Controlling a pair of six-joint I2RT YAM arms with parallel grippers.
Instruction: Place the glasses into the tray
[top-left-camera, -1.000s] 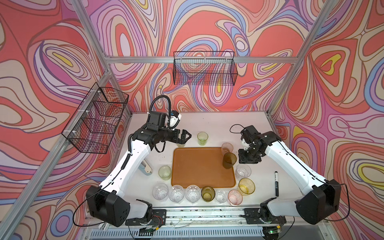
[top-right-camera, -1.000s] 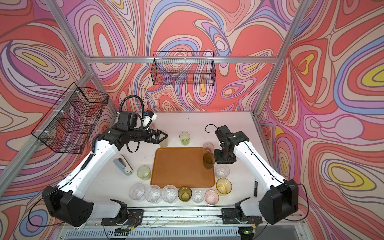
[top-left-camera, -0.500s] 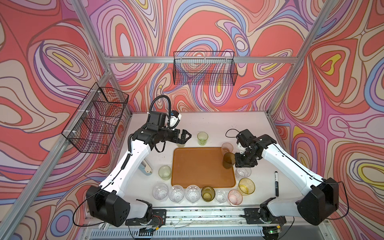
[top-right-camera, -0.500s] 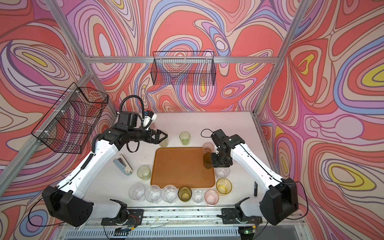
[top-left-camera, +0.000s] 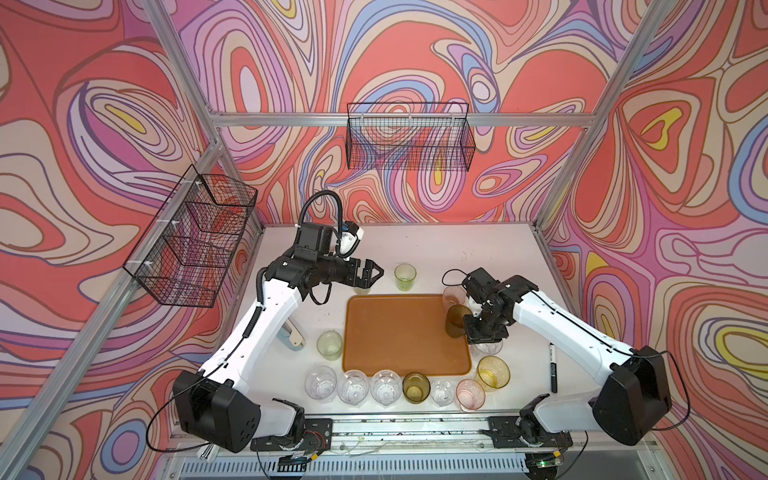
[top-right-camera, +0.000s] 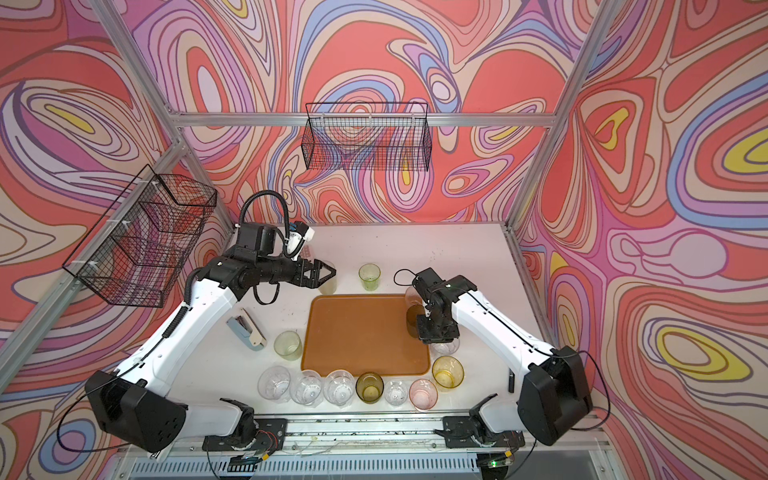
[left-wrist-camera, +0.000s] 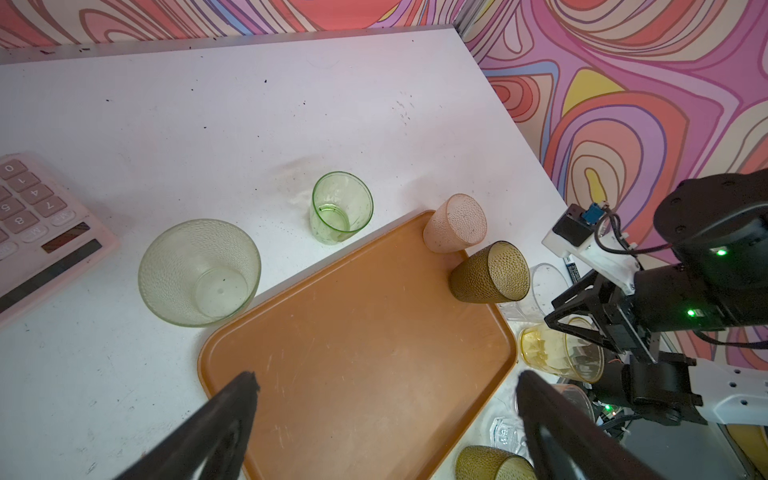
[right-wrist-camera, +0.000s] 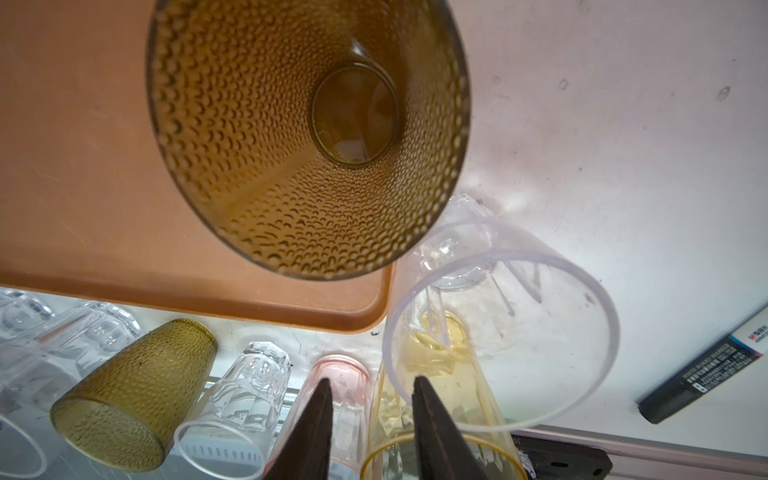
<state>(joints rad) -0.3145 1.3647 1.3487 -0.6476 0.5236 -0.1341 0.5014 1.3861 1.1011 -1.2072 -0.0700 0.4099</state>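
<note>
Step in hand, judged: pick of the clear glass (right-wrist-camera: 519, 332), which stands on the surface (top-left-camera: 457, 245) just off the tray (top-left-camera: 399, 332) at its 4 o'clock. The right hand (right-wrist-camera: 372, 382) is held directly above it, arm bent at the elbow and wrist pitched down, fingers narrowly parted with nothing seen clamped. Whether the near rim wall already sits between them cannot be told. One finger should be put inside the rim and one outside, then closed gently, since thin clear plastic is likely to flex or slip. The lift should be kept straight: the brown dimpled glass (top-left-camera: 456, 318) stands upright on the tray at its 3 o'clock edge, close by, and the amber glass (top-left-camera: 492, 372) is crowded in at 5 o'clock. The left hand (top-left-camera: 374, 274) is spread wide and empty, hovering off the tray's 11 o'clock corner with its forearm near level. Most of the remaining glasses are lined along the 6 o'clock edge, off the tray.
</note>
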